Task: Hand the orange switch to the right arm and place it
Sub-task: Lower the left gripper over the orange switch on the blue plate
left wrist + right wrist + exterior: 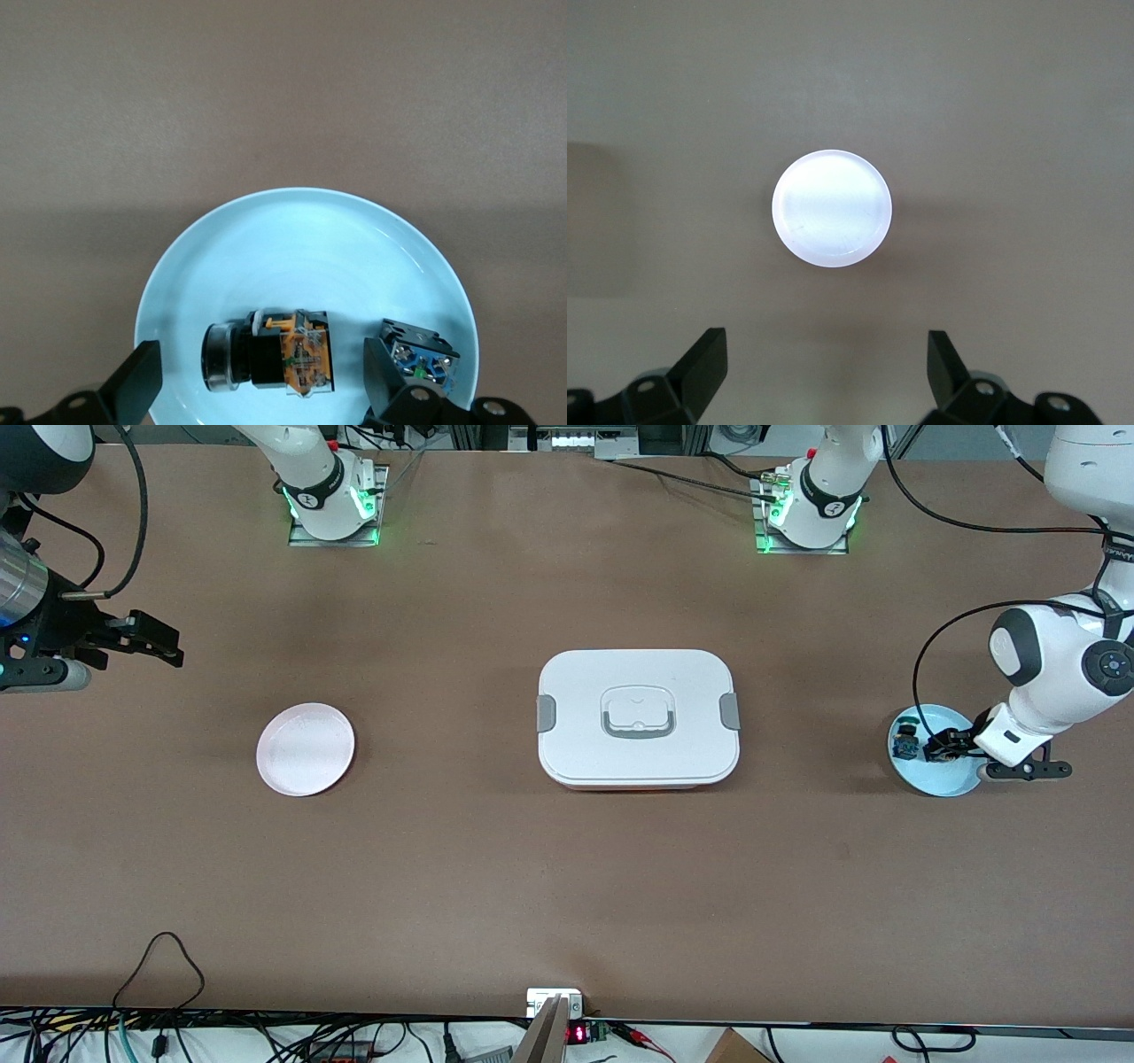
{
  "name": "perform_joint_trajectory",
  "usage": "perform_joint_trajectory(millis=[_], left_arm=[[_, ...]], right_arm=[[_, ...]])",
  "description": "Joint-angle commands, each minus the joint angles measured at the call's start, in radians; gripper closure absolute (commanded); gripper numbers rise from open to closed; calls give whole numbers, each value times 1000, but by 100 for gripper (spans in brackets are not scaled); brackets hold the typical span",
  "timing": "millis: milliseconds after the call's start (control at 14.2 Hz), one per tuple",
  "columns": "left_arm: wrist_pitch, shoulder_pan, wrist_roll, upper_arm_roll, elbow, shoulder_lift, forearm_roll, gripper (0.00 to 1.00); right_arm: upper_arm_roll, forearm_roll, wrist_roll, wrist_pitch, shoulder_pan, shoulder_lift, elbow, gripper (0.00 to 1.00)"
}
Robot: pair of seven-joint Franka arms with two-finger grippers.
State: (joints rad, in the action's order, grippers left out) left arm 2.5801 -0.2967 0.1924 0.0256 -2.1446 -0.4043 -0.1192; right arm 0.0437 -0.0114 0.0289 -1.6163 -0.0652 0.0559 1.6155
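Observation:
The orange switch (275,361) lies on its side on the light blue plate (301,239), its silver-ringed end pointing away from the orange block. My left gripper (261,379) is low over this plate (939,784) and open. Its fingers (135,388) stand on either side of the switch with gaps, touching nothing. In the front view the left gripper (943,746) mostly hides the switch. My right gripper (158,642) hangs open and empty over the table at the right arm's end, where that arm waits, and the right wrist view shows the pale pink plate below the gripper (827,372).
A small blue-and-green-topped part (422,358) lies on the same blue plate, right beside one left finger. A pale pink plate (306,748) sits toward the right arm's end. A white lidded box (638,717) with grey clips stands in the table's middle.

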Motion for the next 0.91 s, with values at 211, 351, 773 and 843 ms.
perform_joint_trajectory(millis=[211,351,773,843], left_arm=[[61,-29,15,-9,-9,-31,-16,0],[61,-29,15,-9,-11,-34,-16,0],[61,-32,16,-10,-11,-71,-16,0],[61,-38,16,-10,-11,-71,-16,2]], right_arm=[[-5,1,0,16,4,-10,-3,0],[-5,1,0,16,2,-10,-3,0],[-5,1,-1,7,7,-8,-3,0],[-5,1,-1,4,7,-7,-3,0]])
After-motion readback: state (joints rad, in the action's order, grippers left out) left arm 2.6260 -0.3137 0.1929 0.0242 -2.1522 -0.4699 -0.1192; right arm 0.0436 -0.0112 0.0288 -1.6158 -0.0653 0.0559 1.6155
